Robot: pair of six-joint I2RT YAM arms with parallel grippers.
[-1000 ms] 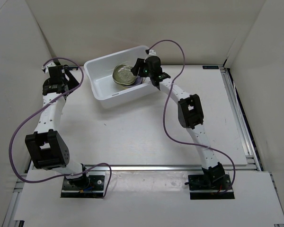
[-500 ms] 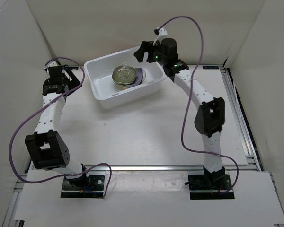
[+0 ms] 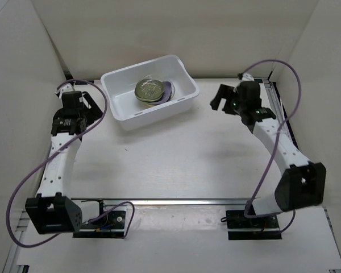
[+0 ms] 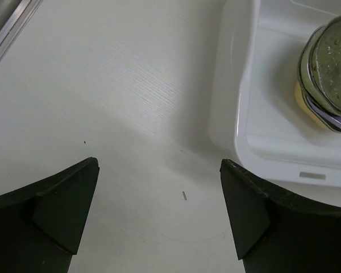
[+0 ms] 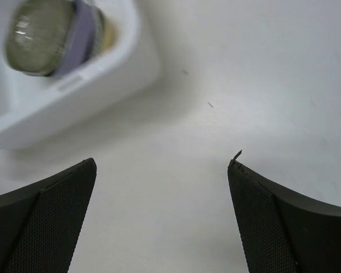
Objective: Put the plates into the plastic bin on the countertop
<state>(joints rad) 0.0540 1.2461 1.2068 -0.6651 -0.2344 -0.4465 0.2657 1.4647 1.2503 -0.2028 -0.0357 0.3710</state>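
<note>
The white plastic bin (image 3: pixel 129 115) stands on the countertop (image 3: pixel 176 153) at the back, left of centre. Inside it lies a stack of plates (image 3: pixel 150 90): a green one on top, with purple and yellow ones under it. The stack also shows in the left wrist view (image 4: pixel 329 62) and the right wrist view (image 5: pixel 40 34). My left gripper (image 3: pixel 86 102) is open and empty, left of the bin above the countertop. My right gripper (image 3: pixel 217 98) is open and empty, to the right of the bin and apart from it.
White wall panels stand on the left, back and right. A metal rail (image 3: pixel 176 201) runs along the front edge. Purple cables loop off both arms. The bin's wall (image 4: pixel 238 102) is close to my left gripper's right finger.
My right gripper has risen out of the bin, leaving the plates stacked there, and has swung right and slightly toward the front, to the right of the bin. My left arm has drawn back a little.
</note>
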